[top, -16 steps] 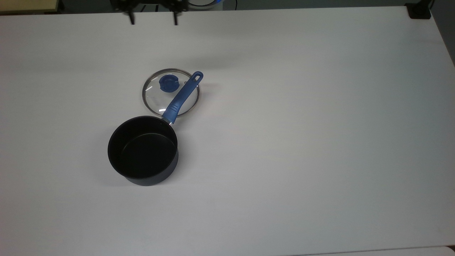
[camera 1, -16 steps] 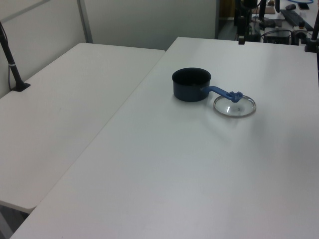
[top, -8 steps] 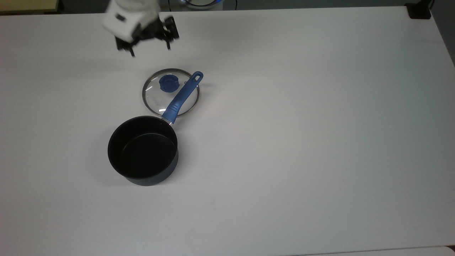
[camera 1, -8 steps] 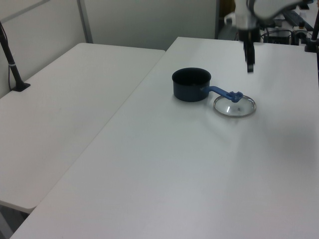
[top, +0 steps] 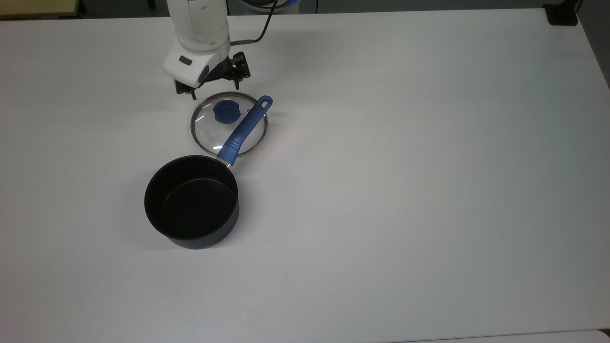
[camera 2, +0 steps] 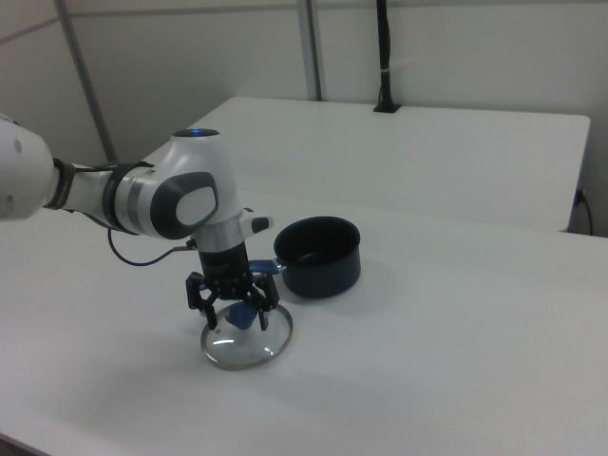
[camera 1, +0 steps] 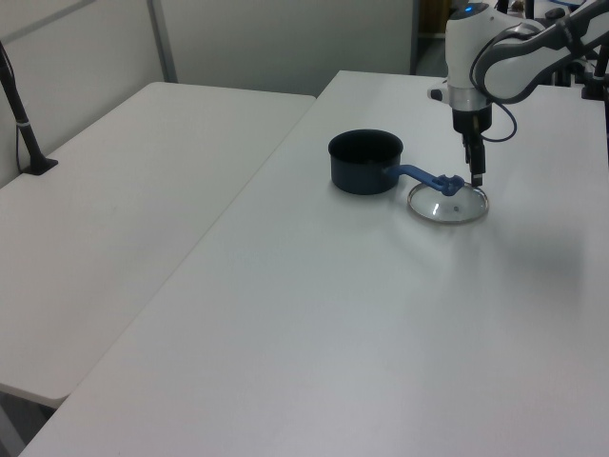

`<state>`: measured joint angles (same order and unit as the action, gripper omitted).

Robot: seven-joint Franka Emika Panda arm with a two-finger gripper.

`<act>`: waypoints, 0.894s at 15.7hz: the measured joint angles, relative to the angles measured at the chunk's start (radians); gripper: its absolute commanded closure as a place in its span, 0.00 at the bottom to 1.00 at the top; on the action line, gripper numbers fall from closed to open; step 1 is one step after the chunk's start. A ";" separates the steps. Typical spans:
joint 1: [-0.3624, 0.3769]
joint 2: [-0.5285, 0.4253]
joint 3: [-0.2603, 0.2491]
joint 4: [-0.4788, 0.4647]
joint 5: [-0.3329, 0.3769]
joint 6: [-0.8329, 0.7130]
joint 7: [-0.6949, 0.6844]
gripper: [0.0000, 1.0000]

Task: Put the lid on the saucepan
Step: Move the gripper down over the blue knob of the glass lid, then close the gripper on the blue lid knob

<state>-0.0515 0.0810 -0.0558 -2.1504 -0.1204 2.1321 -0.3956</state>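
Two white tables pushed side by side in a plain room.

The nearer white table fills the lower right of the left view; a second white table adjoins it at left. A black post stands at the far left edge there. A black post rises at top centre of the right view, before pale wall panels.

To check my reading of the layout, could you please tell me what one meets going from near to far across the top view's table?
Saucepan → lid, with the saucepan's handle lying across it → gripper, fingers spread, at the lid's far edge.
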 measured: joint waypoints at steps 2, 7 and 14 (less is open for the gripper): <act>-0.001 0.015 -0.001 0.000 0.008 0.016 0.012 0.00; 0.003 0.070 0.003 0.000 0.036 0.131 0.115 0.11; 0.004 0.085 0.005 0.025 0.081 0.151 0.134 0.18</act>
<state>-0.0479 0.1655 -0.0506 -2.1251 -0.0398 2.2830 -0.2620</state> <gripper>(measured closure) 0.115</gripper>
